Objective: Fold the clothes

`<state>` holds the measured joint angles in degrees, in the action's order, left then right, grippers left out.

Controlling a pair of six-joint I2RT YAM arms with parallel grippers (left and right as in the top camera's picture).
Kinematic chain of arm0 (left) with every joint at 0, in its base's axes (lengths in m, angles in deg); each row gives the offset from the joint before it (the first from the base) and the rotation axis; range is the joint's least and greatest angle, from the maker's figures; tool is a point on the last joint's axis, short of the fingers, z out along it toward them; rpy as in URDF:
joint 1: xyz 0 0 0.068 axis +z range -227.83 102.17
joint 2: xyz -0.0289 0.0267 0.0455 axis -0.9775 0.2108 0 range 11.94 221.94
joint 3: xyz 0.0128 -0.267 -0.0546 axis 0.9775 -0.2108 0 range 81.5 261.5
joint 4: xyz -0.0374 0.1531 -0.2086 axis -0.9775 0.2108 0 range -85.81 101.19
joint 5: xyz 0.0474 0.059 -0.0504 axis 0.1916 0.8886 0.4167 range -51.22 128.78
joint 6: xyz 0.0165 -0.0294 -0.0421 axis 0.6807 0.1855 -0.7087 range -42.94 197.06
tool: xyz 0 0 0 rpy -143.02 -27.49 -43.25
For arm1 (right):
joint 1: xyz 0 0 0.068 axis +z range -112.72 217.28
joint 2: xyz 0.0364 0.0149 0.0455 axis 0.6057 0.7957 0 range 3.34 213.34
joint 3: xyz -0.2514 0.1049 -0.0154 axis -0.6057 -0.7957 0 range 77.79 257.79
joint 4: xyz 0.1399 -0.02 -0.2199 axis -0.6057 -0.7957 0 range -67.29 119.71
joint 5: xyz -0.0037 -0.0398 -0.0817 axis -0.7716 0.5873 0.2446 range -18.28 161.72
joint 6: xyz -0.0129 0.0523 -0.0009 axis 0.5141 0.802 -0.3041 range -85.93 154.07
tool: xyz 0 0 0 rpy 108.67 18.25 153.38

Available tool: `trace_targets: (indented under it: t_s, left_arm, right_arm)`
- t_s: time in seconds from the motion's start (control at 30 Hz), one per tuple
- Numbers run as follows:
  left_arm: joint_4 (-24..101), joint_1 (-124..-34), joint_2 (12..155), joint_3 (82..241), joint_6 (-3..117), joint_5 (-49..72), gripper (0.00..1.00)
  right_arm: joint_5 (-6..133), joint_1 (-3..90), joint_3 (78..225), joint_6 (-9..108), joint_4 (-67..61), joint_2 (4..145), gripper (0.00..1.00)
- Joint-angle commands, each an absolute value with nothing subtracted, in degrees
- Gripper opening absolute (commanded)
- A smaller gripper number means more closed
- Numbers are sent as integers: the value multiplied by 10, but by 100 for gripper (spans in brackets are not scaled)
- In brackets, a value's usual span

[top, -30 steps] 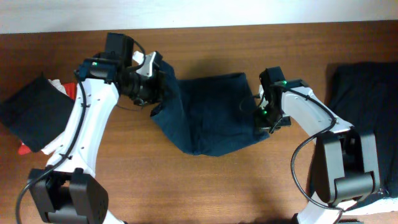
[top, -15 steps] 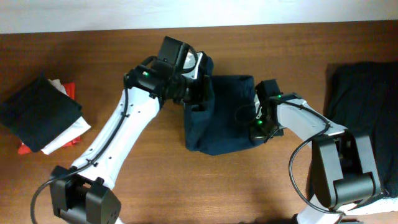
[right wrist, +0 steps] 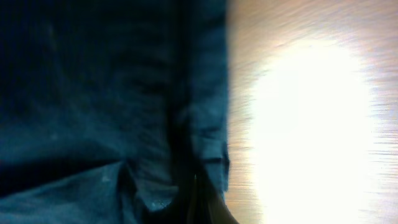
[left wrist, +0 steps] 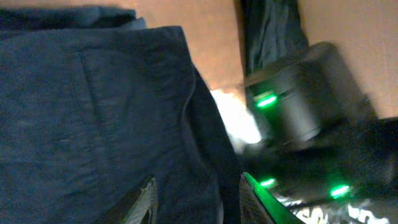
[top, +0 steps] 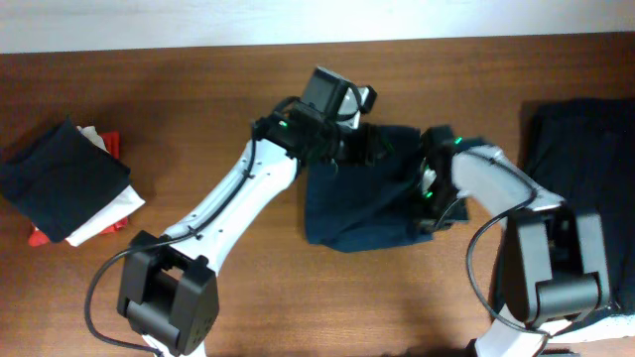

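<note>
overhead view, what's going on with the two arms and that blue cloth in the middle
Both arms are on the navy garment in the middle of the table, which looks partly folded. The left gripper reaches across it with its fingers opening. The right gripper sits at the garment's right edge; its grip cannot be made out. A folded black piece lies at far left.

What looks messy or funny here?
On the left, a white piece and a red piece stick out crookedly from under the black piece. The navy shorts look only half folded, bottom edge slanted.
</note>
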<state>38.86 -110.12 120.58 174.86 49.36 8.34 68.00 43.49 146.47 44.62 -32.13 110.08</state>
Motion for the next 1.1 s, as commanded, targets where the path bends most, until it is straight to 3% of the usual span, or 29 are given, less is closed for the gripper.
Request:
trace_targets:
  t_s: [0.0, 0.13, 0.23, 0.4, 0.63, 0.67, 0.73, 0.8, 0.9, 0.97, 1.07]
  left_arm:
    - [378, -1041, 1206, 1761, 497, 118, 43]
    - [377, -1017, 1207, 1761, 525, 220, 50]
    - [354, -1017, 1214, 1761, 555, 292, 52]
    - [275, -1017, 1305, 1761, 603, 292, 52]
    - [227, -1013, 1416, 1761, 603, 292, 52]
    - [233, -1013, 1425, 1761, 603, 292, 52]
    - [265, -1013, 1442, 1761, 603, 292, 52]
    - [340, -1013, 1444, 1761, 603, 294, 52]
    - [507, -1013, 1444, 1761, 603, 297, 52]
    - [610, -1013, 1444, 1761, 602, 293, 51]
    - [739, -1015, 1443, 1761, 603, 241, 46]
  right_arm:
    - [742, 361, 1611, 453, -400, 1087, 5]
    - [700, 320, 1785, 450, -520, 1087, 5]
    - [548, 333, 1804, 334, -545, 1087, 5]
    - [483, 398, 1722, 313, -535, 1087, 5]
    - [479, 459, 1499, 331, -318, 1087, 6]
    - [480, 459, 1477, 330, -292, 1087, 14]
    - [487, 459, 1437, 330, -240, 1088, 21]
    - [543, 459, 1417, 361, -224, 1088, 21]
    - [713, 453, 1414, 417, -211, 1088, 21]
    - [764, 441, 1414, 417, -178, 1088, 31]
    - [778, 428, 1446, 416, -125, 1088, 34]
